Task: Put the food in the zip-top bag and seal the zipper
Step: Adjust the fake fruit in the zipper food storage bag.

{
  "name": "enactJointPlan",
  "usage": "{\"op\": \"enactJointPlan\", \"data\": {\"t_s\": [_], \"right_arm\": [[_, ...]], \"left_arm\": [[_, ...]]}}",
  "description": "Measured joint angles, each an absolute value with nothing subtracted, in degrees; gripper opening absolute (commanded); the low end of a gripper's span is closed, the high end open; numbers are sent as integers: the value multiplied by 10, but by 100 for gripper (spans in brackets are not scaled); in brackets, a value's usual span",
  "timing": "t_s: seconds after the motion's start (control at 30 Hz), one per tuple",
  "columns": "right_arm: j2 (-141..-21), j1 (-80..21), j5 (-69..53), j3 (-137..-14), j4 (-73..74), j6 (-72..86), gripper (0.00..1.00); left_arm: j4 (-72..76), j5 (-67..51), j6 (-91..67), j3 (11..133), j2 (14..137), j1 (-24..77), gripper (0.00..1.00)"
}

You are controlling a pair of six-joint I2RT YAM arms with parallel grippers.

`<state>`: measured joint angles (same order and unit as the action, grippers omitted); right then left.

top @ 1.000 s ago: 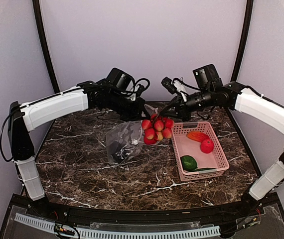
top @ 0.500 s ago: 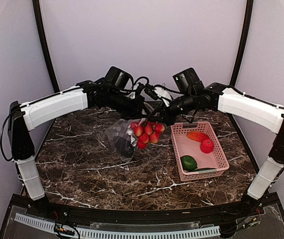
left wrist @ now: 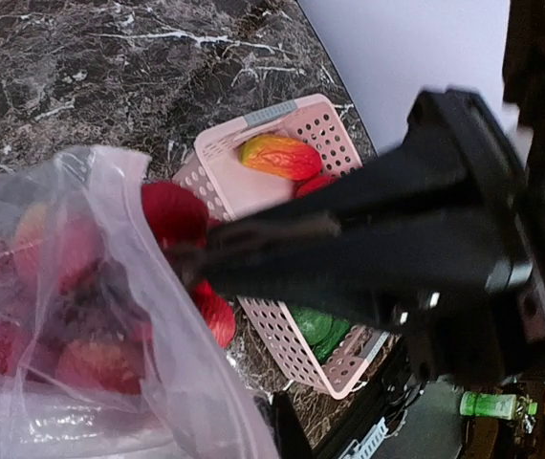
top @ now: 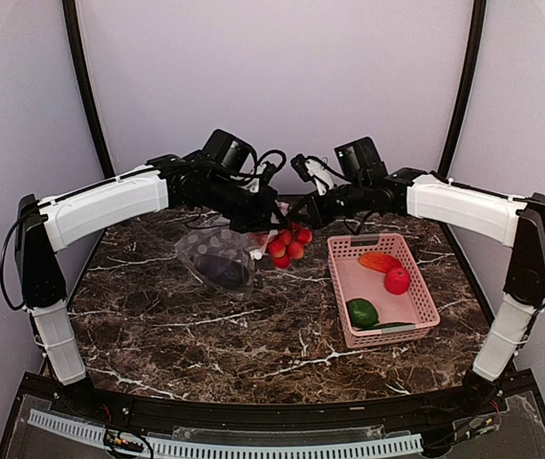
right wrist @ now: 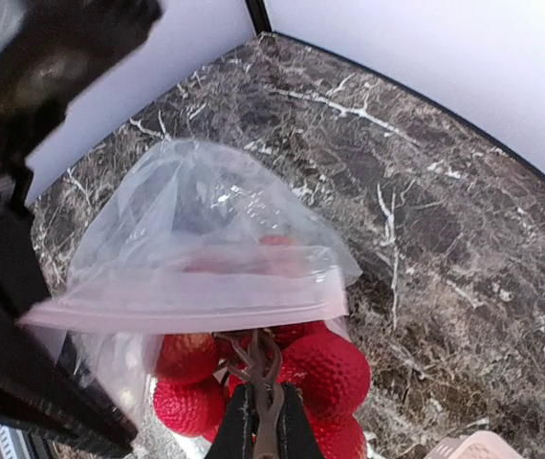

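Note:
The clear zip-top bag (top: 213, 260) hangs from my left gripper (top: 253, 220), which is shut on its mouth edge. In the left wrist view the bag (left wrist: 62, 316) fills the lower left, with red pieces showing through it. My right gripper (right wrist: 263, 416) is shut on the brown stem of a bunch of red bumpy fruit (right wrist: 344, 368). The bunch (top: 288, 245) hangs at the bag's mouth, partly under the pale pink zipper (right wrist: 186, 308). More food lies in the pink basket: an orange-red oval (top: 379, 261), a red piece (top: 397, 279) and a green piece (top: 361, 312).
The pink basket (top: 427, 298) stands on the marble table to the right of the bag. Both forearms meet above the table's far middle, and the right arm's black body (left wrist: 368, 249) crosses the left wrist view close to the bag.
My right gripper has carried the red bunch leftwards to the bag's mouth. The bag has shifted left and hangs more open under the left gripper.

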<state>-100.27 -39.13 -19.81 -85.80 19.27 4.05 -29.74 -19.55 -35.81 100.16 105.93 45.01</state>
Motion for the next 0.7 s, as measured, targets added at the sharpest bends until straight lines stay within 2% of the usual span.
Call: {"op": "enactJointPlan", "data": {"t_s": [0.13,0.37,0.7], "right_arm": [[-998,-371,-223,-858,170,48,0],[-1002,-380,-342,-854,150,83,0],[-1059,-380,-453,-805,-3,274,1]], "left_arm": [[-319,-197,-340,1002,1059,460,1],[-326,-202,-334,1012,1061,462,1],[-340,-216,-336,1012,1071,471,1]]}}
